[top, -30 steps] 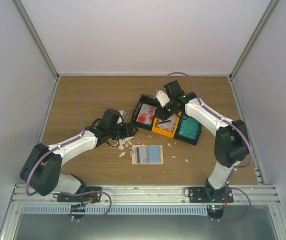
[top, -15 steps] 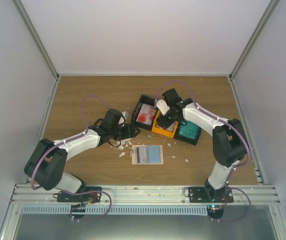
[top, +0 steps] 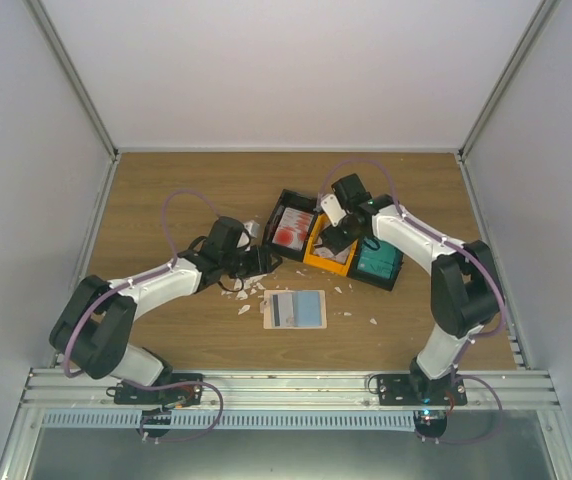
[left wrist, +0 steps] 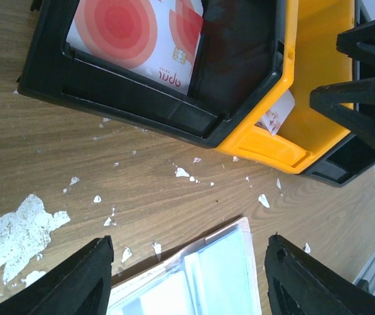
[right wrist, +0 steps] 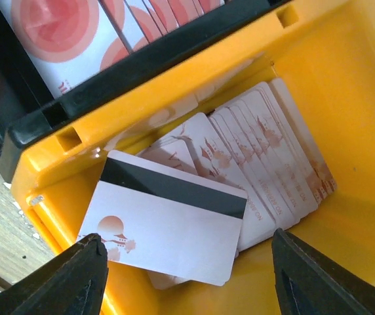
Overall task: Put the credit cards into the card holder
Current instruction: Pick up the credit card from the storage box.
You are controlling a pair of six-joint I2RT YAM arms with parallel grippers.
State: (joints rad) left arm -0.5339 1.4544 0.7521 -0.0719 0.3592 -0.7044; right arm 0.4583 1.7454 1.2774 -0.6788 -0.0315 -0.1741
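The card holder (top: 294, 309) lies open on the wooden table, with light blue and pale cards showing in its clear pockets. In the left wrist view the card holder (left wrist: 200, 282) lies right under my open left gripper (left wrist: 187, 282); in the top view that gripper (top: 257, 262) sits just to the holder's upper left. My right gripper (top: 338, 236) is open and empty, low over the orange bin (top: 330, 254). In the right wrist view it (right wrist: 187, 279) straddles a pale card with a black stripe (right wrist: 168, 216) on top of a fanned stack of pale cards (right wrist: 273, 164).
A black bin (top: 290, 228) holds white cards with red rings (left wrist: 135, 33). Another black bin (top: 377, 261) holds teal cards. All three bins stand side by side behind the holder. White scraps (top: 246, 292) litter the wood near my left gripper.
My right gripper has come down a little but is still above the orange bin. My left arm has shifted slightly to the right. The card holder has not moved.
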